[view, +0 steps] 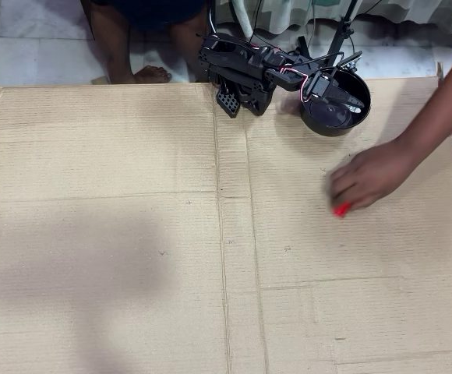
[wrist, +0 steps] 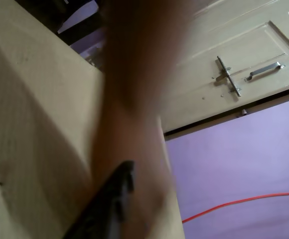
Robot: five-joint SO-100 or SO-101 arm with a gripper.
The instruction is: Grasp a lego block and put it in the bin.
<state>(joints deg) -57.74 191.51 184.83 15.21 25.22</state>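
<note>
In the overhead view a person's hand rests on the cardboard and touches the tiny red lego block, which shows just under the fingertips. The bin, a round glossy black bowl, stands at the far edge of the cardboard. My arm is folded at the back, and my gripper hangs over the bowl, holding nothing that I can see. Its jaws are apart. In the wrist view a dark finger shows at the bottom edge. Neither the block nor the bowl shows there.
The work surface is a large sheet of brown cardboard. The person's forearm reaches in from the right and fills the middle of the wrist view as a blur. A door and an orange cable lie beyond.
</note>
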